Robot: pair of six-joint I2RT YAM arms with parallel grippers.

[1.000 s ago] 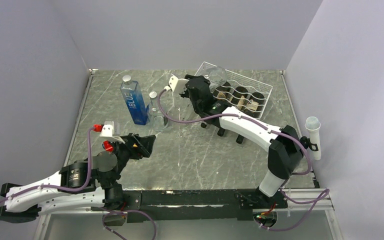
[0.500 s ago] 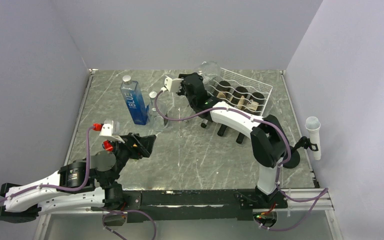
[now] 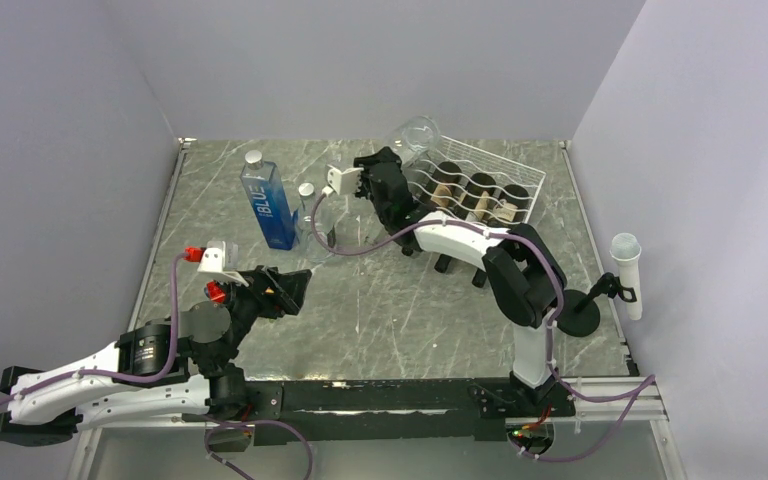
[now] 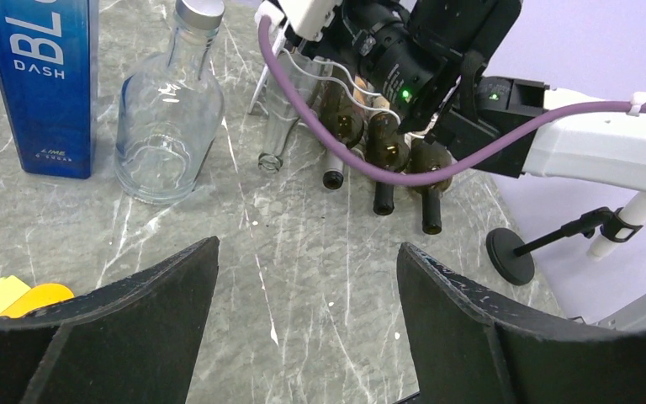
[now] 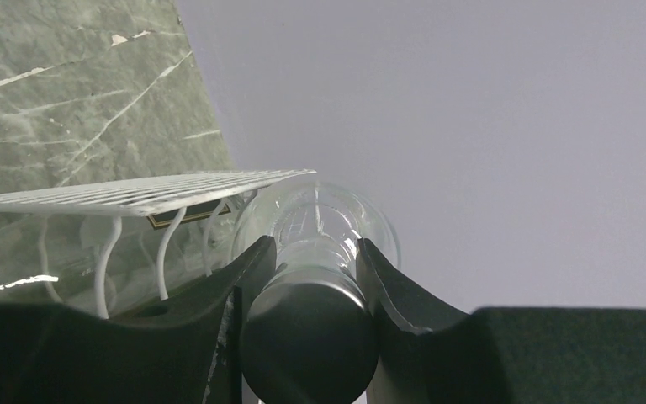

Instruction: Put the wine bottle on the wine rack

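Note:
The wine bottle [image 3: 415,133] is clear glass with a black cap. My right gripper [image 3: 382,180] is shut on its neck and holds it tilted, base up and toward the back wall, over the left end of the white wire wine rack [image 3: 490,158]. In the right wrist view the fingers clamp the neck [image 5: 320,223] just behind the cap, with the rack's edge [image 5: 135,192] to the left. My left gripper [image 3: 295,285] hangs open over bare table near the front left, its jaws [image 4: 307,278] wide apart and empty.
Three dark bottles [image 4: 384,143] lie in the rack, necks toward the front. A blue square bottle [image 3: 268,205] and a clear flask [image 3: 310,225] stand left of the rack. A white tube on a black-footed stand [image 3: 625,268] is at the right edge.
The right arm has swung the held bottle left and downward, keeping its base above the rack's left end, and its elbow has folded in. The left arm has stayed still.

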